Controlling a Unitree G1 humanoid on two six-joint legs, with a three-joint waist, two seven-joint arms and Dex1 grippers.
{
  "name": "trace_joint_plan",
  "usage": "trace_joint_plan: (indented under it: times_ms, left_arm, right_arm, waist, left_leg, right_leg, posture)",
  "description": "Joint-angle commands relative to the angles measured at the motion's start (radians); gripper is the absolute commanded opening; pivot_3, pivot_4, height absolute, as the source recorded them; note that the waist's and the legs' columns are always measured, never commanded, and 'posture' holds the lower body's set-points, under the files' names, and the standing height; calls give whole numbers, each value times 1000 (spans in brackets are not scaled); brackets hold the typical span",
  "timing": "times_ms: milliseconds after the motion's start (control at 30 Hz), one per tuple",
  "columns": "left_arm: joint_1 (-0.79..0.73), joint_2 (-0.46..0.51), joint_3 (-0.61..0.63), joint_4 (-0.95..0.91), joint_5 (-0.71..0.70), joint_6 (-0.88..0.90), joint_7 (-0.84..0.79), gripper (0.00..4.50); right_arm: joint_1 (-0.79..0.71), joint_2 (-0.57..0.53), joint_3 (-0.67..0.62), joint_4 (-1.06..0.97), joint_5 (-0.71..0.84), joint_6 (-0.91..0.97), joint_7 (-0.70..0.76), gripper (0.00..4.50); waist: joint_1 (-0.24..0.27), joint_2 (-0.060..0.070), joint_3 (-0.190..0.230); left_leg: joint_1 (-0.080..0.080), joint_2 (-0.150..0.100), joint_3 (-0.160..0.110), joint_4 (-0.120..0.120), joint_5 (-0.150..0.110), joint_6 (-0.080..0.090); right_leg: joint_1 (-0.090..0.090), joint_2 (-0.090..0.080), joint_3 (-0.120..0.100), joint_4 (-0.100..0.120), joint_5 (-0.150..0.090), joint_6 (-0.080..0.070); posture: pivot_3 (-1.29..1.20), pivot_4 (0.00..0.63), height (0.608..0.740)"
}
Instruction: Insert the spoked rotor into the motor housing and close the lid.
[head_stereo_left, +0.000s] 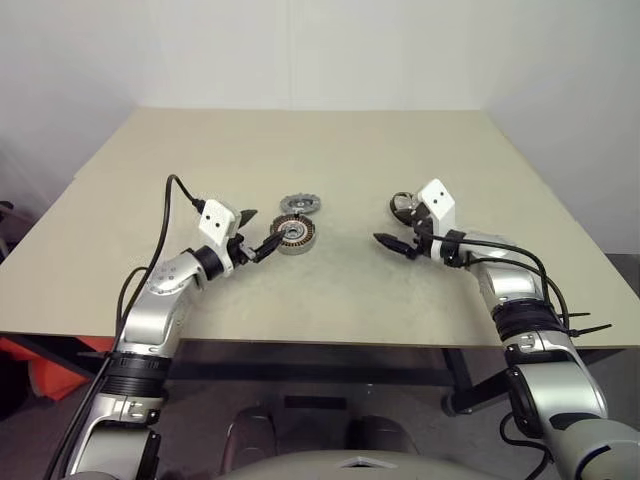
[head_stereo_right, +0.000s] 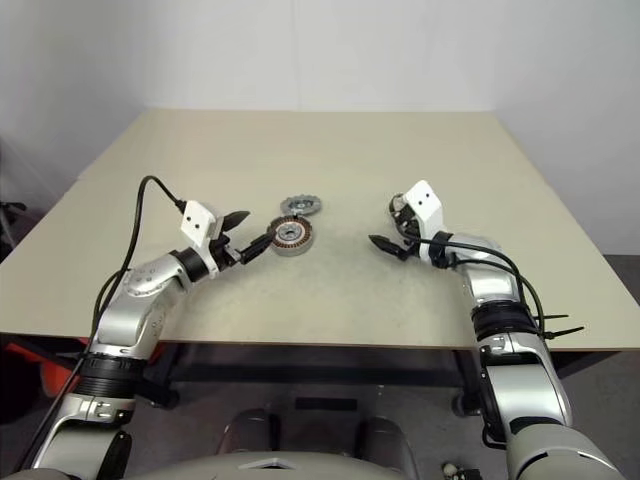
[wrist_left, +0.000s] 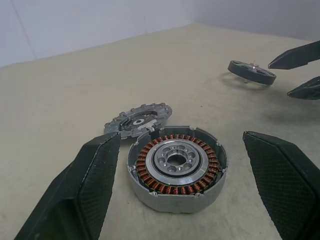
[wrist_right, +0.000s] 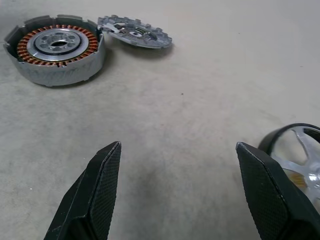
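Reaching for the spoked rotor (wrist_left: 251, 72) beside the wide, empty right gripper (wrist_right: 177, 187) comes first; pinch its rim squarely. The motor housing (wrist_left: 177, 167) sits beyond the wide, empty left gripper (wrist_left: 192, 185) fingers, lid (wrist_left: 139, 119) touching behind, on the bench (head_stereo_left: 330, 290).

A broad beige bench (head_stereo_left: 330, 150) with a matte top fills the middle; a plain white wall (head_stereo_left: 300, 50) rises behind it; something orange (head_stereo_left: 45, 375) sits on the floor beneath its left edge

Motor housing (head_stereo_left: 296, 234) beside left gripper (head_stereo_left: 258, 236); lid (head_stereo_left: 300, 205) behind.
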Motion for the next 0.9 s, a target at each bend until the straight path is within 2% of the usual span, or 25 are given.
trace_joint_plan:
  times_ms: [33,900]
  left_arm:
    - [-9,12,15,-33,4,-22,-2,4114]
    - [-26,11,6,2,7,-32,-23,4114]
  right_arm:
    - [-39,-8,-11,2,-2,-28,-9,4119]
    - [-9,3,-15,-37,4,-19,-38,4119]
  waist:
    - [0,0,0]
    - [0,0,0]
  left_leg:
    - [0,0,0,0,0,0]
    - [0,0,0,0,0,0]
  right_leg:
    - [0,0,0,0,0,0]
    - [0,0,0,0,0,0]
  posture:
    - [0,0,740]
    - [0,0,740]
